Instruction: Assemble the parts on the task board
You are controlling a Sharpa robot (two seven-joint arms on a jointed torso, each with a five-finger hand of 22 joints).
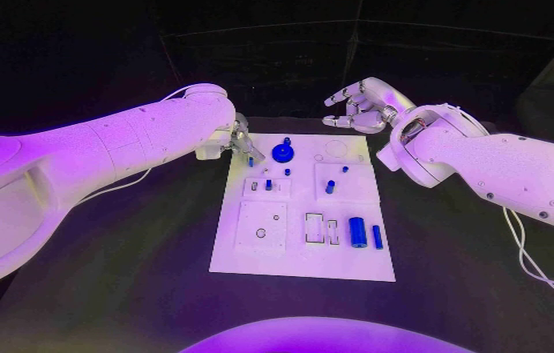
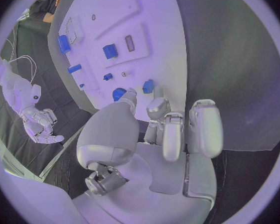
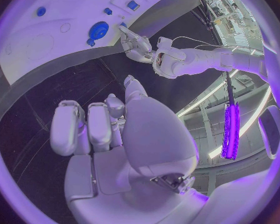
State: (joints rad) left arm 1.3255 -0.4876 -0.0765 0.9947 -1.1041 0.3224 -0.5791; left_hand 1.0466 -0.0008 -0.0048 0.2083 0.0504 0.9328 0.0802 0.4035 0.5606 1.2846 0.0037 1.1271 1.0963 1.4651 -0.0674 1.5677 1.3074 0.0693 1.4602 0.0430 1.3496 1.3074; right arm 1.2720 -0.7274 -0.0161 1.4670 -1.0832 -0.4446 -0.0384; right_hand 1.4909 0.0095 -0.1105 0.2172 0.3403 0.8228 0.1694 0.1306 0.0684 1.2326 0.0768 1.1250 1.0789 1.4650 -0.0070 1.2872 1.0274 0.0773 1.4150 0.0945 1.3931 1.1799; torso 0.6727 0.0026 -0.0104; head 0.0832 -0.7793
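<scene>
In the head view, the task board (image 1: 303, 269) lies in the middle of the black table (image 1: 115, 289). Several blue parts stand or lie on it: a gear (image 1: 284, 155) at the far left part of the board, a small peg (image 1: 331, 186) near the middle, and two longer cylinders (image 1: 358, 232) lying side by side on the near right. Some recesses, such as the outlined slot (image 1: 314, 226) and the square plate with a hole (image 1: 261, 230), look unfilled, so I judge the assembly well short of complete. The left hand (image 1: 239, 143) hangs at the board's far left edge with a small blue part (image 1: 250, 161) at its fingertips, not yet pinched. The right hand (image 1: 360, 105) hovers beyond the board's far right corner, fingers curled loosely apart, holding nothing.

In the left wrist view, the left hand (image 2: 154, 129) reaches toward the board (image 2: 196, 45); a small blue piece (image 2: 148, 86) sits at the fingertips and another (image 2: 119, 94) just beside the thumb. Whether the fingers clamp one of them I cannot tell for certain, though it looks not yet held. The right hand (image 2: 43, 127) shows off the board, apart and empty.

In the right wrist view, the right hand (image 3: 115, 129) is over the dark table with nothing between its fingers. The gear (image 3: 98, 30) sits on the board (image 3: 40, 50), and the left hand (image 3: 135, 44) is at the board's edge just beside it. Most seating appears left to do.
</scene>
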